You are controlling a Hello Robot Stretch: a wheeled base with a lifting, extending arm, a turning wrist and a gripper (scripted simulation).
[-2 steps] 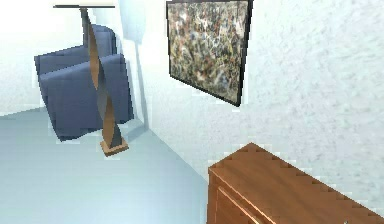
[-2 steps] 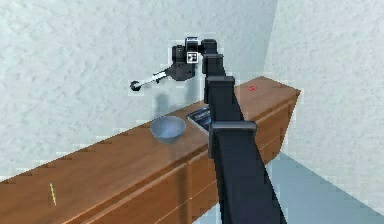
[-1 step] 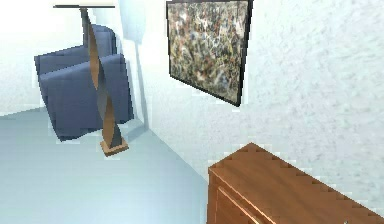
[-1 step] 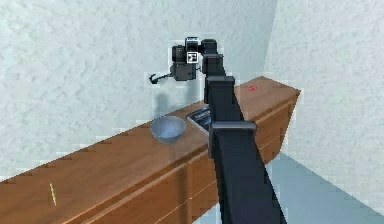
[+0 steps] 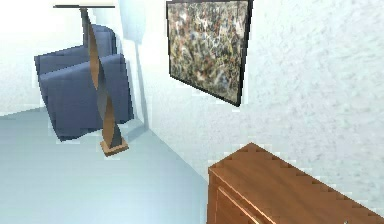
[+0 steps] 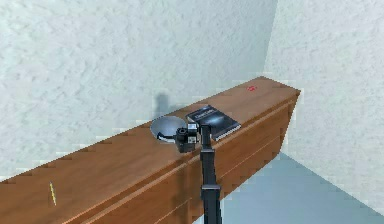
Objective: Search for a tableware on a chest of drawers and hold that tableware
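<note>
White textured walls, blue-grey floor. In the forward view, left to right: a blue armchair point(image 5: 82, 92) in the corner, a twisted wooden stand point(image 5: 106, 85) on a square foot just in front of it, a dark-framed abstract painting point(image 5: 208, 48) on the wall, and a corner of the wooden chest of drawers point(image 5: 285, 195) at lower right.

In the arm side view, the chest runs long against the wall. A thin yellow stick-like thing point(image 6: 52, 193) lies on its top at far left. Near the middle lies a grey round dish point(image 6: 165, 126), the tableware, on the top close to the wall. The gripper point(image 6: 182, 136) is right at the dish's right rim, its fingers point(image 6: 178, 131) toward the dish; touching or just short, can't tell. Can't tell the fingers' state or whether they have hold of anything. The arm point(image 6: 208, 185) rises from the bottom edge. Just right of the gripper lies a dark flat book-like thing point(image 6: 218, 121). Farther right there is a small red spot point(image 6: 251, 88) near the chest's far end.
</note>
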